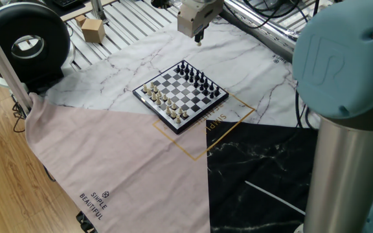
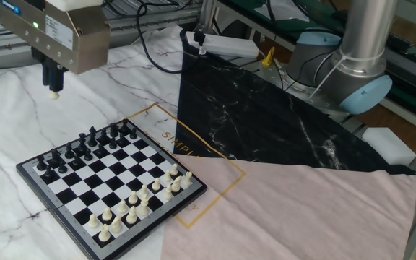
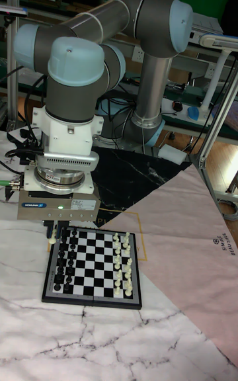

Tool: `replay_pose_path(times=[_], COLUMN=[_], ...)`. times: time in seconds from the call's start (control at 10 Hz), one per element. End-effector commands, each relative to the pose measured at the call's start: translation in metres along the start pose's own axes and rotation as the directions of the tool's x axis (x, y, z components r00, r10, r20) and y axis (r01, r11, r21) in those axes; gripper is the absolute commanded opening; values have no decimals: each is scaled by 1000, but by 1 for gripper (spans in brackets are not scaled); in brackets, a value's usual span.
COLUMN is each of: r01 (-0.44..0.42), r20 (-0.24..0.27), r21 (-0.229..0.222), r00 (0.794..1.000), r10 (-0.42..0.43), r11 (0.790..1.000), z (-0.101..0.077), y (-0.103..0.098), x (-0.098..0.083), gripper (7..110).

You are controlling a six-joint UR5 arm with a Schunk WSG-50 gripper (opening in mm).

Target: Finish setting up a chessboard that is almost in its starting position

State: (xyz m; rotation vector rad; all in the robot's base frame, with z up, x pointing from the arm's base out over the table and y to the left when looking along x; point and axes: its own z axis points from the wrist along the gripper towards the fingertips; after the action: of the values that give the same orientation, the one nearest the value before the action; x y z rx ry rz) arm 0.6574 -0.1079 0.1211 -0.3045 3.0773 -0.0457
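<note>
One arm reaches down over the marble cloth [image 2: 6,123], its gripper [image 2: 53,91] pinching a small cream piece [image 2: 54,94] in the air beyond the black side of the chessboard [image 2: 110,184].

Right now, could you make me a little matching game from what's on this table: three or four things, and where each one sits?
Things:
1. gripper
2. black pieces
3. cream pieces
4. cardboard box

Places:
A. on the board rows nearest the pink cloth
B. on the metal slats beyond the marble mat
C. in the air, off the chessboard, holding a small cream piece
D. on the board rows nearest the gripper

Pairs: 1-C, 2-D, 3-A, 4-B
</note>
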Motion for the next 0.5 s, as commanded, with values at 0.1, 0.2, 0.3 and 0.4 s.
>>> replay_pose_path(times=[0.1, 0.2, 0.3, 0.4], r01=[-77, -87, -95, -108], r20=[42, 39, 32, 21], r21=[7, 16, 11, -5], r00=[996, 995, 995, 994], r10=[77, 86, 95, 108], r11=[997, 996, 995, 994], z=[14, 19, 22, 24], y=[48, 56, 65, 76], x=[-8, -5, -2, 1], gripper=[7, 7, 7, 7])
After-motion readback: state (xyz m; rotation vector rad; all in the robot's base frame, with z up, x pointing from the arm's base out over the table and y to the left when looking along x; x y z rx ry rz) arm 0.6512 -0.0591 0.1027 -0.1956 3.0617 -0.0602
